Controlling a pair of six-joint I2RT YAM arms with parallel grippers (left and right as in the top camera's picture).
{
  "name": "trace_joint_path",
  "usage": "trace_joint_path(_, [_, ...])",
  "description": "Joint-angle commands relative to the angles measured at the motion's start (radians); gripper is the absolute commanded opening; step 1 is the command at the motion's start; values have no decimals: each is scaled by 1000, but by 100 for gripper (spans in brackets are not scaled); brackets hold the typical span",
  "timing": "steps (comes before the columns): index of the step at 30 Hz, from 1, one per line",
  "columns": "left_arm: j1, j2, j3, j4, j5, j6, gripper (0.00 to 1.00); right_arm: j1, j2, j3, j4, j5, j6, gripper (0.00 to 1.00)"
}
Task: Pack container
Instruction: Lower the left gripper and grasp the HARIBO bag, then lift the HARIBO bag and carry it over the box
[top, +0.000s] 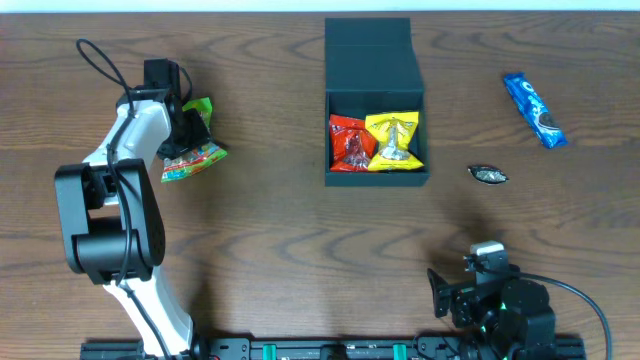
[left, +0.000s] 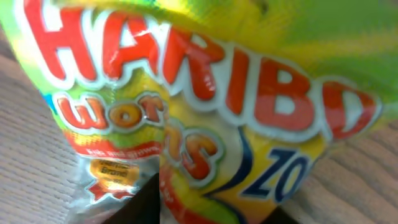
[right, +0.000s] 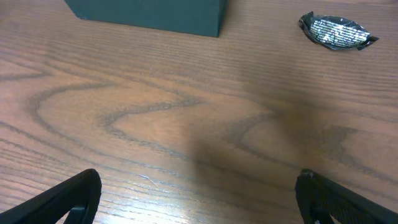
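step: Haribo packet (top: 195, 158) pick | left gripper (top: 190, 125) on it, clamp cannot be told | right gripper (right: 196, 193) spread, parked | container (top: 375, 178) table centre, open, part-filled | next: packet to be carried in

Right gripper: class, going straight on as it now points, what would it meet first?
Probably the bare table, short of the container; the foil sweet lies off-line. Depth is unclear.

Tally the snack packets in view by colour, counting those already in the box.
Red packet, in the container: 1
Yellow packet, in the container: 1
Green Haribo packet: 1
Blue bar: 1
Dark silvery sweet: 1
Total: 5
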Motion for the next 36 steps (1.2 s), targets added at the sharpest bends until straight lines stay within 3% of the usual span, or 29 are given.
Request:
trace_joint_path(1, [0,37,-5,-16,24,6,15,-8,-6,-2,-7,2,-11,99])
trace_joint_path(3, [0,37,-5,-21,24,6,6,-8,-6,-2,-7,2,-11,99])
trace_joint_path(14, [0,24,-2,-41,94,6,6,-8,-6,-2,-7,2,-11,99])
trace_joint_path(22, [-20,-90,61,-114,137,7,6,-8,-6,-2,-7,2,-11,99])
trace_joint_path(36, [-188,-258,236,-346,183,29,6,-8,-6,-2,-7,2,-11,99])
